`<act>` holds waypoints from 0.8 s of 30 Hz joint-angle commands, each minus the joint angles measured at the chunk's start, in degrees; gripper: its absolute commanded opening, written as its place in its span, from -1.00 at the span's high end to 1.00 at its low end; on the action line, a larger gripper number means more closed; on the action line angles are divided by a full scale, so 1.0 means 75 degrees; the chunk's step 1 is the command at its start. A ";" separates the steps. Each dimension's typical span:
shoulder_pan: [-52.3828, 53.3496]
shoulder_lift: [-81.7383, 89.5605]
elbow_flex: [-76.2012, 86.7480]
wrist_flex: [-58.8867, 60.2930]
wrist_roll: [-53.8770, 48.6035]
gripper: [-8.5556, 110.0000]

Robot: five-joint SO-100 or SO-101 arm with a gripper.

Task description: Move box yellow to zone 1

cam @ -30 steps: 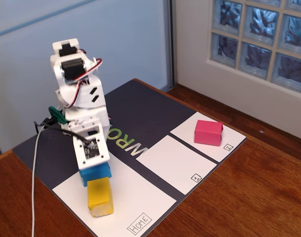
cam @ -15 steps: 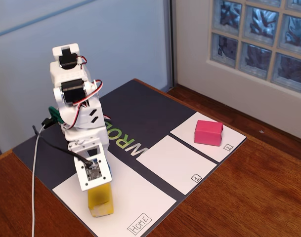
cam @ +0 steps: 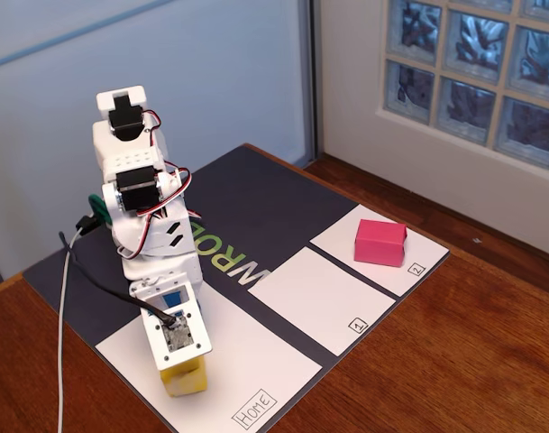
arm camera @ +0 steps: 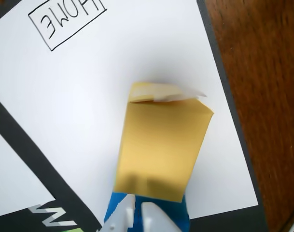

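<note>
On the wooden bench (cam: 454,343) lies a dark mat (cam: 256,194) carrying three white panels. Largest of these is the panel marked "Home" (cam: 256,361), at the near left in the fixed view; zone 1 (cam: 319,298), with its small boxed "1" at the corner, sits bare in the middle, and the smaller panel labelled "2" (cam: 414,262) lies beyond it to the right. A white arm (cam: 148,225) rises from the mat's left side and bends down over the Home panel.

A pink box (cam: 379,242) rests on the panel marked "2", well apart from everything else. The box yellow (arm camera: 161,150) stands on the Home panel, right under the arm's end, with a loose paper flap lifting at one edge in the wrist view. A blue box (arm camera: 113,212) touches its side nearest the arm, mostly hidden.

The tool (arm camera: 137,212) shows only its white tips at the bottom edge of the wrist view, close together over the blue box where it meets the yellow one; they clamp nothing.
</note>
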 commanded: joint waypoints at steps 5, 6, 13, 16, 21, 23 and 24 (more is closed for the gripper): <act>0.0012 -0.0035 -0.0352 -0.0246 -0.0141 0.58; 0.0012 -0.0047 -0.0352 -0.0258 -0.0141 0.54; -0.0059 -0.0082 -0.0352 -0.0246 -0.0105 0.31; -0.0152 -0.0059 -0.0340 -0.0187 -0.0082 0.24; -0.0293 -0.0023 -0.0270 -0.0258 0.0199 0.22; -0.0328 -0.0023 -0.0246 -0.0328 0.0187 0.22; -0.0352 -0.0023 -0.0223 -0.0387 0.0187 0.23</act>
